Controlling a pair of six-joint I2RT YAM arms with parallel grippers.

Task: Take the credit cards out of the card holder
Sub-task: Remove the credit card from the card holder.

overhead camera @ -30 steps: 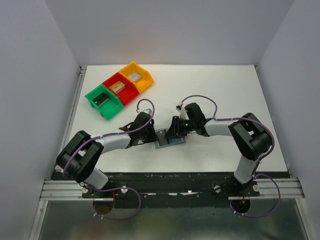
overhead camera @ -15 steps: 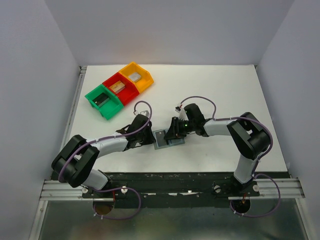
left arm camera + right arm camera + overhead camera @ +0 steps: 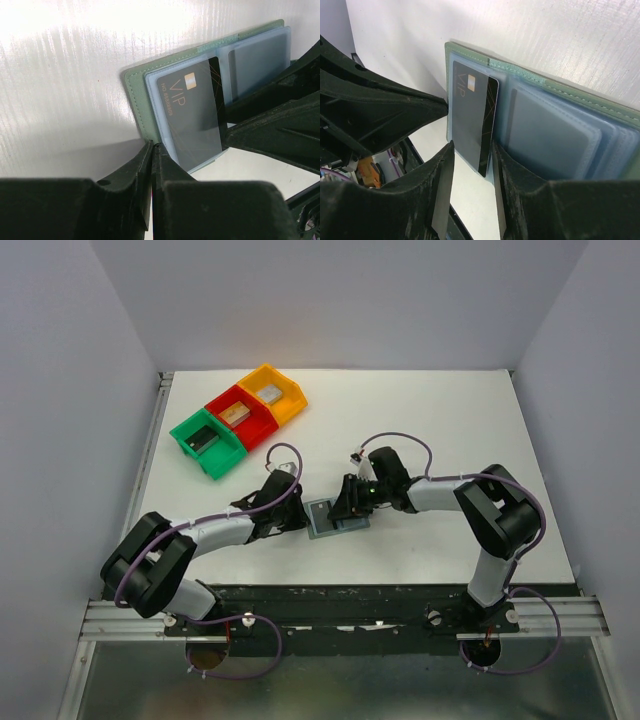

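While the card holder [image 3: 335, 517] lies open on the table [image 3: 430, 410], a black card [image 3: 192, 117] marked "VIP" sits inside. The left gripper [image 3: 152, 150] is pinched together at the holder's edge; the right gripper [image 3: 472, 165] gapes astride the card.

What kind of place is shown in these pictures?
Probably a robot test booth: a white table walled by plain grey panels, with a left arm and a right arm bolted to a metal rail.
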